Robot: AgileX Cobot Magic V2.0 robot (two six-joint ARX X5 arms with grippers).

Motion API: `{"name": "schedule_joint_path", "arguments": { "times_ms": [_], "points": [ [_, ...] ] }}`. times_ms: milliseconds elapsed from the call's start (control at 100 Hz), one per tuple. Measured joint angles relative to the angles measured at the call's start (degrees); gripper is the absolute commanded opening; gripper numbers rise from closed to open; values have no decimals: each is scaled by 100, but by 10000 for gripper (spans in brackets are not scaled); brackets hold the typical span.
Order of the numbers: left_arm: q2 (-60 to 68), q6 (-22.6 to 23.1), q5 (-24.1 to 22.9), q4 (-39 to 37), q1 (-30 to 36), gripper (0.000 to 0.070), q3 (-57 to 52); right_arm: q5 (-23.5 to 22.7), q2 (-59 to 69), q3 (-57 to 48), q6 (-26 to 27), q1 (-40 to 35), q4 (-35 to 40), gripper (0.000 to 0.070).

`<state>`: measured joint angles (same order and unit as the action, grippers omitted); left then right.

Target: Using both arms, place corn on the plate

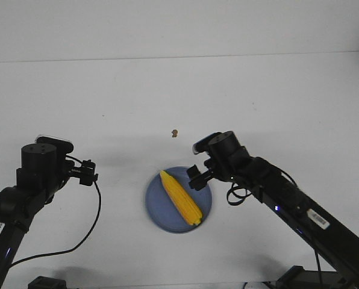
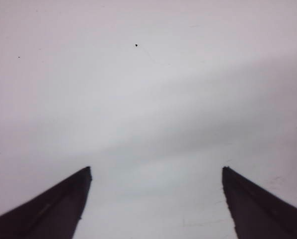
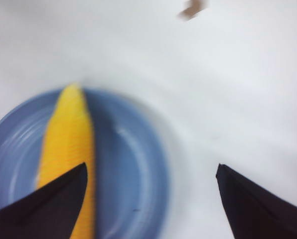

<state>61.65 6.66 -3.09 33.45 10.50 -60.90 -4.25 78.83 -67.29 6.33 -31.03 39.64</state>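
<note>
Corn [image 1: 181, 197], bright yellow, tapered, diagonal on blue plate [image 1: 158, 211]; both claws spread wide, empty

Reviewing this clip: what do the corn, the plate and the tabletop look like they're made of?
Corn: evenly bright yellow with regular kernel rows and no husk; could be real or a plastic replica, the look leaves it open.
Plate: plain periwinkle blue with a faint sheen in the right wrist view, suggesting plastic or glazed ceramic.
Tabletop: flat, matte white, without visible grain; probably laminate or painted board.
</note>
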Motion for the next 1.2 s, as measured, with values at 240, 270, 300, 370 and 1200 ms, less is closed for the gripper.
{"name": "schedule_joint_path", "arguments": {
  "times_ms": [240, 270, 300, 370, 1200],
  "points": [
    [0, -76, 0, 2, 0, 451, -2, 192, -977, 0, -278, 1095, 424, 545],
    [0, -83, 2, 2, 0, 451, -2, 212, -1080, 0, -317, 1226, 487, 545],
    [0, -90, 2, 2, 0, 451, -2, 229, -1187, 0, -339, 1357, 544, 545],
    [0, -129, 0, 2, 0, 451, -2, 260, -1488, 17, -374, 1635, 595, 545],
    [-2704, -1113, -334, -898, -127, 521, 2251, 299, -5641, 3204, -361, 2542, -450, 544]
  ]
}}
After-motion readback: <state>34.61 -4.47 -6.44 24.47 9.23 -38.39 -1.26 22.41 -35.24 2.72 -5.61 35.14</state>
